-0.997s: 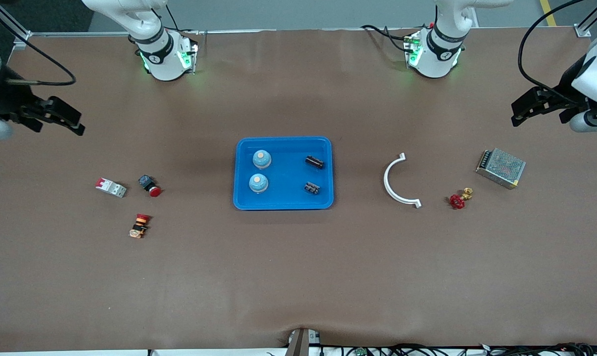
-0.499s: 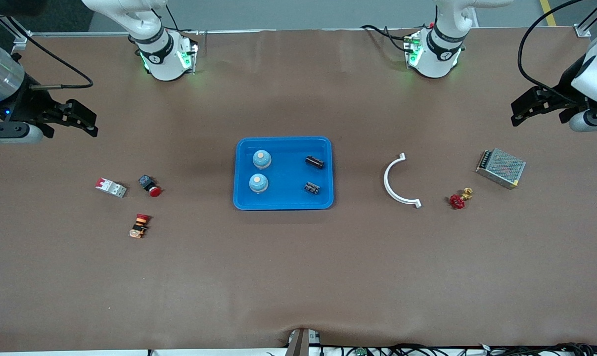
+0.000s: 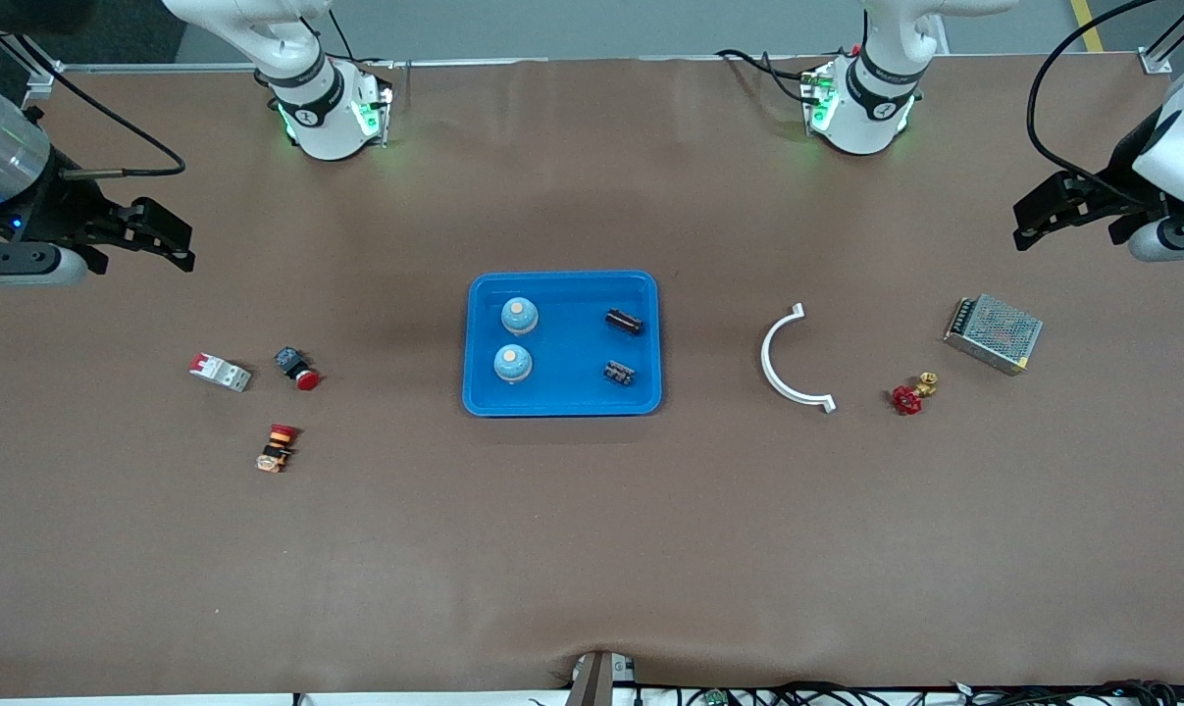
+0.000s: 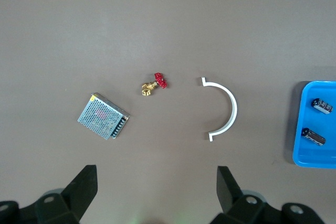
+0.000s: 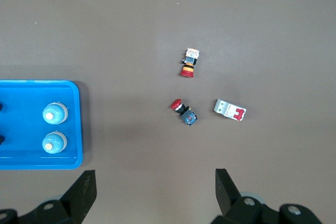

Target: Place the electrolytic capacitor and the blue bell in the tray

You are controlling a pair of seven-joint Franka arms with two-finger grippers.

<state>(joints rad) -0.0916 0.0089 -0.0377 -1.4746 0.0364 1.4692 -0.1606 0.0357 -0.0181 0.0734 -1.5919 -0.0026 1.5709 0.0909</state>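
Observation:
The bright-blue tray [image 3: 562, 400] lies mid-table. In it stand two blue bells [image 3: 519, 315] [image 3: 512, 363] toward the right arm's end and lie two black electrolytic capacitors [image 3: 624, 321] [image 3: 619, 373] toward the left arm's end. The tray also shows in the right wrist view [image 5: 21, 161] with both bells [image 5: 54, 114] [image 5: 54, 142], and in the left wrist view [image 4: 302, 158] with both capacitors [image 4: 322, 104] [image 4: 314, 136]. My right gripper [image 3: 168, 247] is open and empty, high over the right arm's end of the table. My left gripper [image 3: 1031, 224] is open and empty, high over the left arm's end.
Toward the right arm's end lie a white-and-red circuit breaker [image 3: 220, 372], a red push button [image 3: 297, 368] and an orange-red button [image 3: 277, 447]. Toward the left arm's end lie a white curved bracket [image 3: 783, 365], a red-handled brass valve [image 3: 911, 394] and a metal mesh power supply [image 3: 993, 333].
A second ago my right gripper moved a little toward the table's middle; it has held still since. The left arm and all objects have not moved.

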